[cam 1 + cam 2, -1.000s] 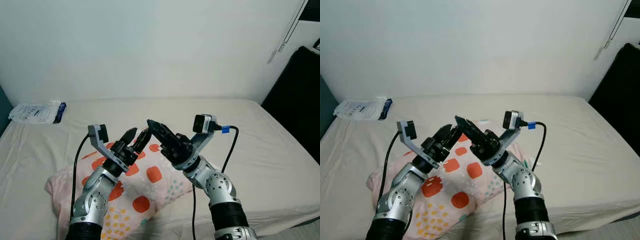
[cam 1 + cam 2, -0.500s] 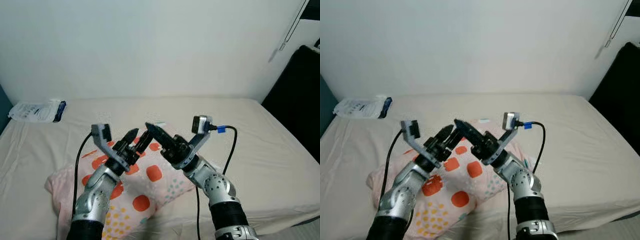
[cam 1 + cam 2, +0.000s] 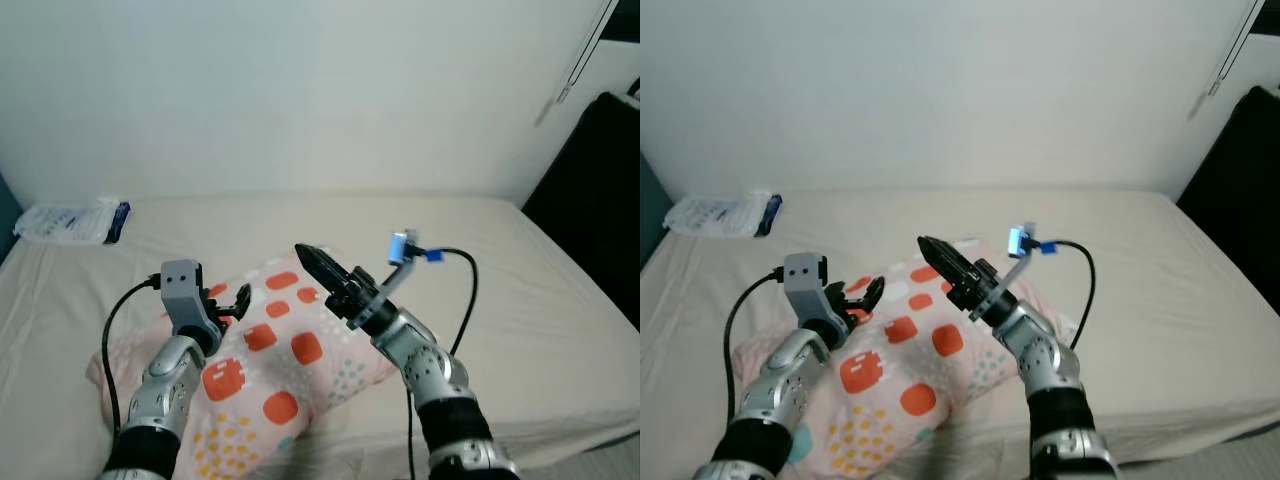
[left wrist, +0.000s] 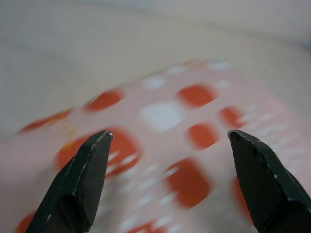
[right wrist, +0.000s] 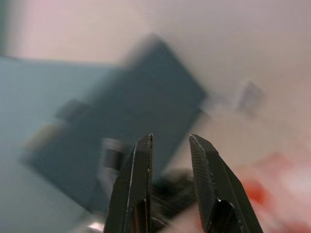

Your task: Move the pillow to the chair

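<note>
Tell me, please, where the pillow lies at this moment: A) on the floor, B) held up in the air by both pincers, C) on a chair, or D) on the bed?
D: the pillow rests flat on the bed, with the left pincer open above it and nothing gripping it.

Pillow (image 3: 290,350): pale pink cover, printed with orange-red rounded squares, some white ones, and patches of small yellow and teal dots.
Bed sheet (image 3: 520,290): plain beige.
Wall (image 3: 300,90): plain white.
Packet (image 3: 70,223) at the bed's far corner: white with a dark blue edge.
Left gripper (image 3: 229,302) and right gripper (image 3: 308,256): black fingers on silver arms; black cables, blue plug (image 3: 433,256) at the right wrist.
</note>
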Controlling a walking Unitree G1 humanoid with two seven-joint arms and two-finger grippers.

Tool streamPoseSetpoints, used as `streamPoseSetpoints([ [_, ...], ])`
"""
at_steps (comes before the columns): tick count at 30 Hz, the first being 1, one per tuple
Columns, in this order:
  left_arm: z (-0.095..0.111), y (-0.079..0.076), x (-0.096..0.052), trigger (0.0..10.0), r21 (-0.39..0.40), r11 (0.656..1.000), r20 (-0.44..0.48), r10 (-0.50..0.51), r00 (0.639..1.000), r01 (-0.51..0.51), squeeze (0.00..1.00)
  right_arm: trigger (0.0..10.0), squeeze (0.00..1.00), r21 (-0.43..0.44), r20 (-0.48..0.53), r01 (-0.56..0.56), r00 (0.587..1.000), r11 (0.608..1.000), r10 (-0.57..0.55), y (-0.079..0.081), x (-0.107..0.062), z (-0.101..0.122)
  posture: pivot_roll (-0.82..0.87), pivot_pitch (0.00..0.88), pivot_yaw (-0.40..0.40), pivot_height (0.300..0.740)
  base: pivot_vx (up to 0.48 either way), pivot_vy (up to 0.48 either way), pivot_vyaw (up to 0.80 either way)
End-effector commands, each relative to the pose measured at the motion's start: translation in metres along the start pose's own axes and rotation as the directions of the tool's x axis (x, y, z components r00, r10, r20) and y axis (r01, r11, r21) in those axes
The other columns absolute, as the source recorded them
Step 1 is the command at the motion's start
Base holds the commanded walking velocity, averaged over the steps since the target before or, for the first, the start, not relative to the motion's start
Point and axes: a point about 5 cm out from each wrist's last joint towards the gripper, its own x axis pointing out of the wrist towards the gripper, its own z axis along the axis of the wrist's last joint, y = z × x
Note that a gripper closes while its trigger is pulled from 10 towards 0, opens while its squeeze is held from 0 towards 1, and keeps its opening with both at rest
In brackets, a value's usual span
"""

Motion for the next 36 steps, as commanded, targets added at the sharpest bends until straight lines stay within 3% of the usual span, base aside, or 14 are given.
streamPoseSetpoints([
  [1,-0.014,0.008,-0.004,10.0,0.095,0.993,-0.046,0.070,0.997,-0.065,0.00,10.0,0.00,-0.081,-0.160,0.230,0.957,0.970,-0.240,-0.024,-0.010,-0.020,0.08,0.000,-0.081,0.740,0.000,0.000,0.00],
  [2,-0.017,0.008,-0.004,10.0,0.129,0.988,-0.051,0.088,0.995,-0.081,0.00,10.0,0.00,-0.149,-0.210,0.306,0.920,0.940,-0.332,-0.034,-0.017,-0.026,0.08,0.000,-0.082,0.740,0.000,0.000,0.00],
  [3,-0.017,0.008,-0.004,10.0,0.129,0.988,-0.051,0.088,0.995,-0.081,0.00,10.0,0.00,-0.149,-0.210,0.306,0.920,0.940,-0.332,-0.034,-0.017,-0.026,0.08,0.000,-0.082,0.740,0.000,0.000,0.00],
  [4,-0.020,0.006,-0.005,10.0,0.156,0.985,-0.052,0.085,0.995,-0.076,0.00,10.0,0.00,-0.251,-0.244,0.387,0.862,0.887,-0.445,-0.045,-0.027,-0.031,0.08,0.000,-0.082,0.740,0.000,0.000,0.00],
  [5,-0.020,0.006,-0.005,10.0,0.156,0.985,-0.052,0.085,0.995,-0.076,0.00,10.0,0.00,-0.251,-0.244,0.387,0.862,0.887,-0.445,-0.045,-0.027,-0.031,0.08,0.000,-0.082,0.740,0.000,0.000,0.00],
  [7,-0.030,0.005,-0.008,10.0,0.171,0.982,-0.064,0.089,0.994,-0.077,0.00,10.0,0.00,-0.463,-0.298,0.429,0.749,0.776,-0.591,-0.060,-0.047,-0.043,0.08,0.000,-0.081,0.740,0.000,0.000,0.00],
  [10,-0.036,0.006,-0.010,10.0,0.169,0.982,-0.073,0.097,0.993,-0.084,0.00,10.0,0.00,-0.538,-0.320,0.410,0.709,0.737,-0.628,-0.065,-0.056,-0.049,0.07,0.000,-0.086,0.740,0.000,0.000,0.00],
  [11,-0.047,0.013,-0.016,10.0,0.173,0.976,-0.089,0.152,0.984,-0.135,0.00,10.0,0.00,-0.587,-0.348,0.389,0.670,0.710,-0.655,-0.069,-0.067,-0.060,0.07,0.000,-0.079,0.740,0.000,0.000,0.00],
  [12,-0.050,0.017,-0.019,10.0,0.175,0.972,-0.095,0.176,0.980,-0.158,0.00,10.0,0.00,-0.589,-0.350,0.393,0.664,0.707,-0.661,-0.069,-0.069,-0.062,0.06,0.000,-0.077,0.740,0.000,0.000,0.00],
  [19,-0.060,0.018,-0.024,10.0,0.219,0.963,-0.122,0.184,0.975,-0.155,0.00,10.0,0.00,-0.534,-0.349,0.450,0.654,0.716,-0.671,-0.073,-0.075,-0.064,0.05,0.000,-0.060,0.740,0.000,0.000,0.00],
  [23,-0.063,0.014,-0.023,10.0,0.219,0.967,-0.131,0.160,0.978,-0.129,0.00,10.0,0.00,-0.396,-0.314,0.492,0.721,0.775,-0.618,-0.070,-0.069,-0.061,0.04,0.000,-0.040,0.740,0.000,0.000,0.00],
  [25,-0.064,0.011,-0.023,10.0,0.215,0.970,-0.132,0.147,0.980,-0.116,0.00,10.0,0.00,-0.384,-0.308,0.496,0.727,0.779,-0.614,-0.070,-0.068,-0.060,0.04,0.000,-0.040,0.740,0.000,0.000,0.00],
  [32,-0.063,0.010,-0.021,10.0,0.185,0.972,-0.120,0.166,0.979,-0.143,0.00,10.0,0.00,-0.482,-0.256,0.484,0.719,0.730,-0.646,-0.069,-0.059,-0.054,0.05,0.000,-0.052,0.740,0.000,0.000,0.00],
  [36,-0.054,0.011,-0.017,10.0,0.120,0.977,-0.065,0.186,0.980,-0.177,0.00,10.0,0.00,-0.504,-0.109,0.486,0.784,0.714,-0.611,-0.063,-0.041,-0.031,0.06,0.000,-0.066,0.740,0.000,0.000,0.00],
])
